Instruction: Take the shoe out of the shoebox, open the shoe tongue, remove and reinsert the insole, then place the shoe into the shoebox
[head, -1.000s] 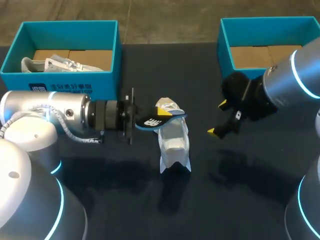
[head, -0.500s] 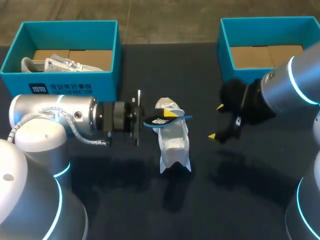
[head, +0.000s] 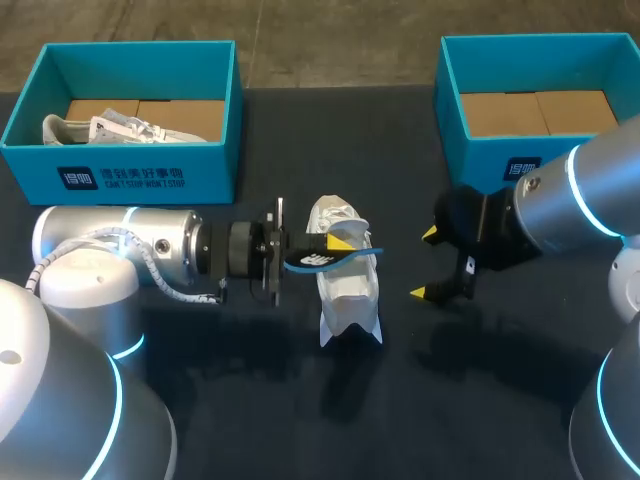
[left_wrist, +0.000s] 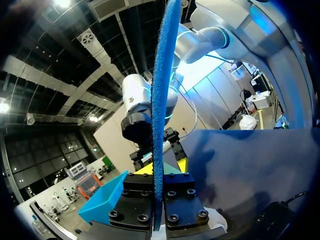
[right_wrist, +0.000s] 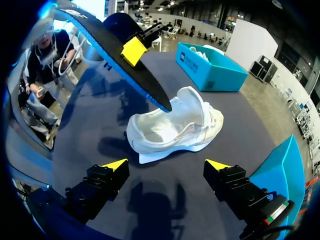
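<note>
A white shoe (head: 348, 285) lies on the dark table with its toe facing the far side. My left gripper (head: 341, 242) is shut on a dark insole with a blue edge (head: 318, 259) and holds it just above the shoe's opening. In the left wrist view the insole (left_wrist: 160, 100) stands edge-on between the closed fingers. My right gripper (head: 426, 263) hangs open to the right of the shoe, holding nothing. In the right wrist view the shoe (right_wrist: 175, 127) lies ahead of the open right gripper (right_wrist: 166, 165), with the insole (right_wrist: 120, 60) slanting above it.
A teal shoebox (head: 120, 178) at the back left holds another pale shoe (head: 100, 128). A second teal box (head: 452, 90) at the back right shows only its cardboard floor. Bare dark table lies in front of the shoe.
My left arm has carried the insole to the right and lower, closer over the shoe's opening. My right gripper has drifted slightly left and toward the front, staying open.
</note>
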